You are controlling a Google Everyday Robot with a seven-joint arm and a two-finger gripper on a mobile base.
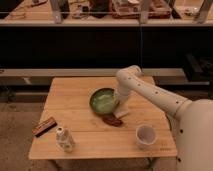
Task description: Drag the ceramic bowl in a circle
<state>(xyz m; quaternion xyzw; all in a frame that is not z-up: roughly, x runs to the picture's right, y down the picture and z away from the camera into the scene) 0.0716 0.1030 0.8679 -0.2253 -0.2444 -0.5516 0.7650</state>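
Observation:
The ceramic bowl [103, 100], round with a green glazed inside and a dark rim, sits on the wooden table [70, 95] near its middle. My gripper [119, 103] reaches down from the white arm [150, 92] and rests at the bowl's right rim, touching it. The arm's elbow [127, 76] stands above the bowl's far right side. The gripper hides part of the rim.
A dark red packet [113, 120] lies just in front of the bowl. A white cup [145, 135] stands front right. A brown bar [44, 126] and a small white bottle [64, 139] are front left. Dark shelving stands behind the table.

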